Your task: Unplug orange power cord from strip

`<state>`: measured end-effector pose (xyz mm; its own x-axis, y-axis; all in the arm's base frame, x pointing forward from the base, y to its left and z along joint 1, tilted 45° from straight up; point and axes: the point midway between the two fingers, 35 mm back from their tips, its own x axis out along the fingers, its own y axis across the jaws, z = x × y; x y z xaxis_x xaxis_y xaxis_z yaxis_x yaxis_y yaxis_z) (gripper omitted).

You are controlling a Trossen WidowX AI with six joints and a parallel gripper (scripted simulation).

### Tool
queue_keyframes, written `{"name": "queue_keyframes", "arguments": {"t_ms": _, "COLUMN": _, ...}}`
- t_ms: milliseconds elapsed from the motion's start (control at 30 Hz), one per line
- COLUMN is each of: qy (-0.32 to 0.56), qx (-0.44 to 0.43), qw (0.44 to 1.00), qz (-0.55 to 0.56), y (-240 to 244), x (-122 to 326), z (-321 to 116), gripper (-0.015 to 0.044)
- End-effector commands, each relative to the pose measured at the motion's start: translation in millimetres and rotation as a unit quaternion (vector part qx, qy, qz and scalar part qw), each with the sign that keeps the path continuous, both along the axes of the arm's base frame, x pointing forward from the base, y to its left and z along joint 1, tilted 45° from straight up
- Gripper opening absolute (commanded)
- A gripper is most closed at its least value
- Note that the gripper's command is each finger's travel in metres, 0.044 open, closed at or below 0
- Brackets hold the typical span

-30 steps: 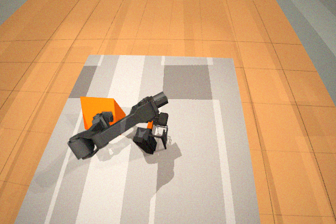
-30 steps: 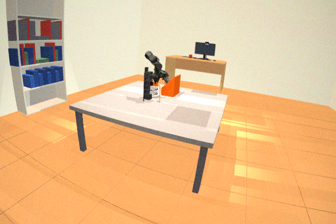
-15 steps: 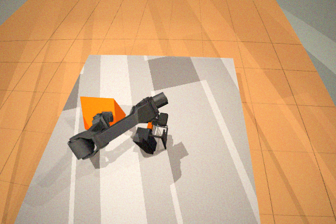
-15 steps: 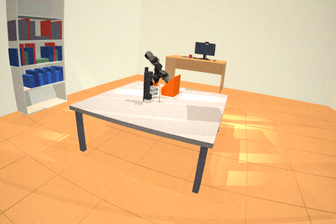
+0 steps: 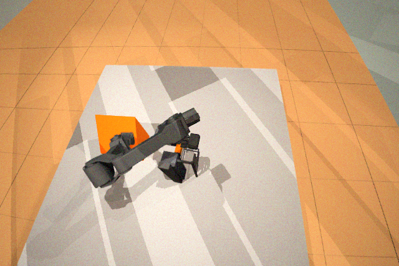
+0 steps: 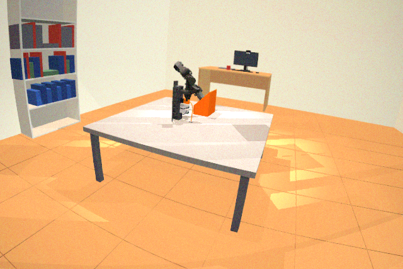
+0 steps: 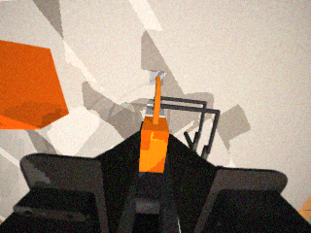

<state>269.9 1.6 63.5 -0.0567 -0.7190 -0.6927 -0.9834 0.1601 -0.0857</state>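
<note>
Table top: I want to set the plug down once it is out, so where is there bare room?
Bare patches: the broad near part of the table and the strip along its right edge. Crowded: the middle-left, where the arm, the orange block and the power strip cluster, with the gripper shut on the orange plug.
</note>
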Motion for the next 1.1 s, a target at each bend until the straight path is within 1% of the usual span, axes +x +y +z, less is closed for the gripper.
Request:
{"name": "queue_keyframes", "arguments": {"t_ms": 0, "qy": -0.005, "qx": 0.019, "qw": 1.0, "qz": 0.004, "y": 16, "x": 6, "z": -10, "gripper": 0.0}}
{"name": "queue_keyframes", "arguments": {"t_ms": 467, "qy": -0.004, "qx": 0.019, "qw": 1.0, "qz": 0.004, "y": 34, "x": 9, "z": -24, "gripper": 0.0}}
{"name": "queue_keyframes", "arguments": {"t_ms": 867, "qy": -0.003, "qx": 0.016, "qw": 1.0, "qz": 0.004, "y": 28, "x": 7, "z": -22, "gripper": 0.0315}}
{"name": "queue_keyframes", "arguments": {"t_ms": 1000, "qy": -0.003, "qx": 0.018, "qw": 1.0, "qz": 0.005, "y": 45, "x": 12, "z": -32, "gripper": 0.042}}
{"name": "queue_keyframes", "arguments": {"t_ms": 1033, "qy": -0.003, "qx": 0.018, "qw": 1.0, "qz": 0.005, "y": 52, "x": 14, "z": -37, "gripper": 0.044}}
{"name": "queue_keyframes", "arguments": {"t_ms": 1067, "qy": -0.003, "qx": 0.018, "qw": 1.0, "qz": 0.005, "y": 61, "x": 16, "z": -43, "gripper": 0.044}}
